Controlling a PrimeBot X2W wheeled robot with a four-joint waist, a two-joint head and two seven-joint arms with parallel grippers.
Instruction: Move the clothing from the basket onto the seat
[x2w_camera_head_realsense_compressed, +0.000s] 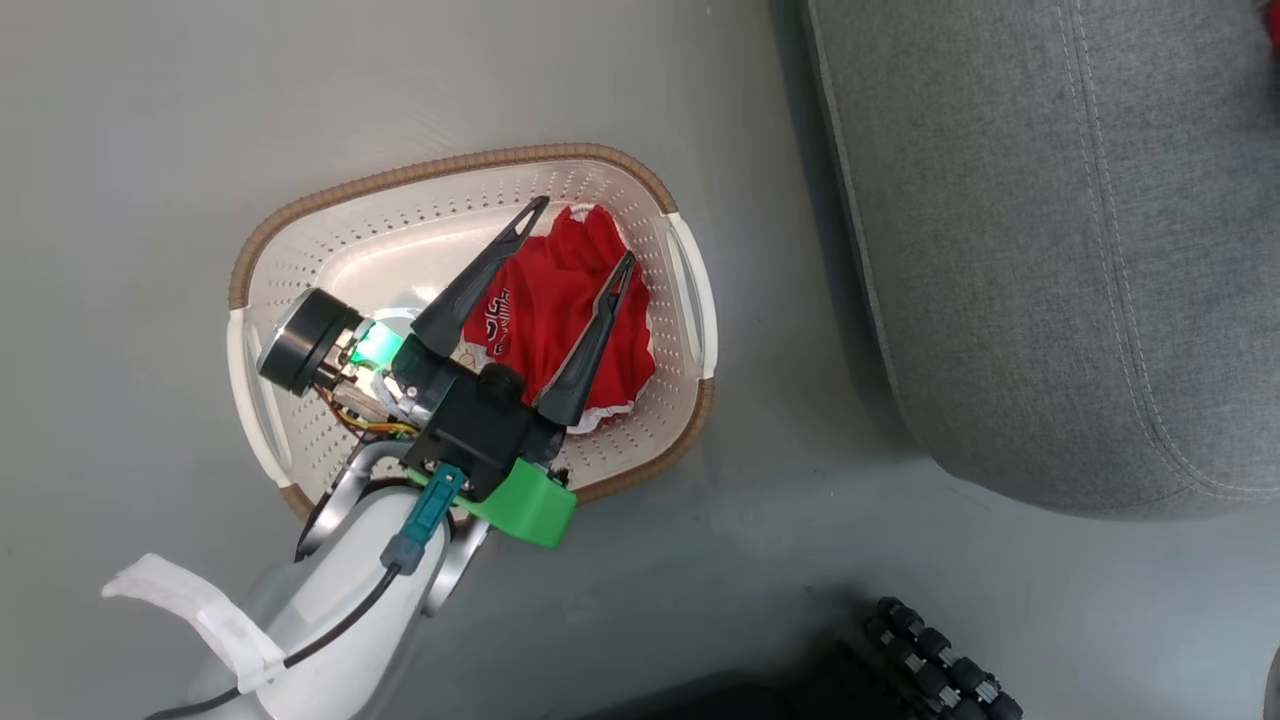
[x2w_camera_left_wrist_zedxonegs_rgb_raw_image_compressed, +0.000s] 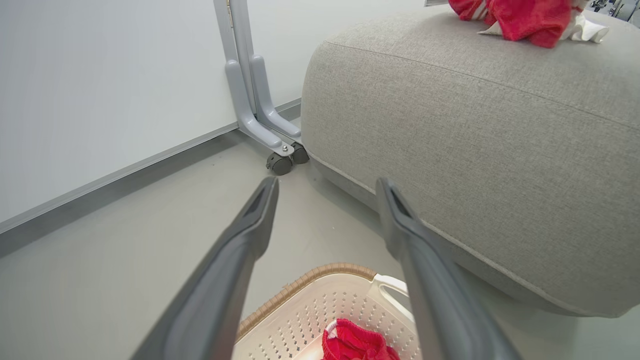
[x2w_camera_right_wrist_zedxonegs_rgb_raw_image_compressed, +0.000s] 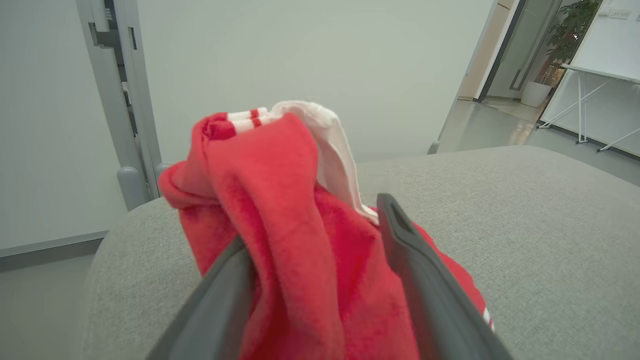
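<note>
Basket (x2w_camera_head_realsense_compressed: 440, 170), oval and cream-white, is sitting on the grey floor (x2w_camera_head_realsense_compressed: 800, 520) at the left of the head view, with a crumpled red garment (x2w_camera_head_realsense_compressed: 545, 310) lying bunched toward its right-hand end. The left pincer (x2w_camera_head_realsense_compressed: 584, 230) is hovering over that heap, its two dark fingers spread wide and gripping nothing. One finger is lying over the left edge of the cloth and the other across it, both pointing up and to the right. The heap is spreading out past the right-hand finger, so the cloth is not sitting squarely in the gap.

In the left wrist view the garment is showing at the bottom edge, under the fingers. The fingers are aiming out past the rim toward the seat, so the pincer is probably needing to tip downward and descend before closing.

Further right, a strip of floor is separating the basket from the grey seat (x2w_camera_head_realsense_compressed: 1050, 250). On top of it the other red garment (x2w_camera_right_wrist_zedxonegs_rgb_raw_image_compressed: 260, 165), with white trim, is resting in a mound. The right pincer (x2w_camera_right_wrist_zedxonegs_rgb_raw_image_compressed: 312, 225) is standing with its jaws wide around that mound, apparently not clamping it. That is leaving the left arm much the nearer to the basket.
</note>
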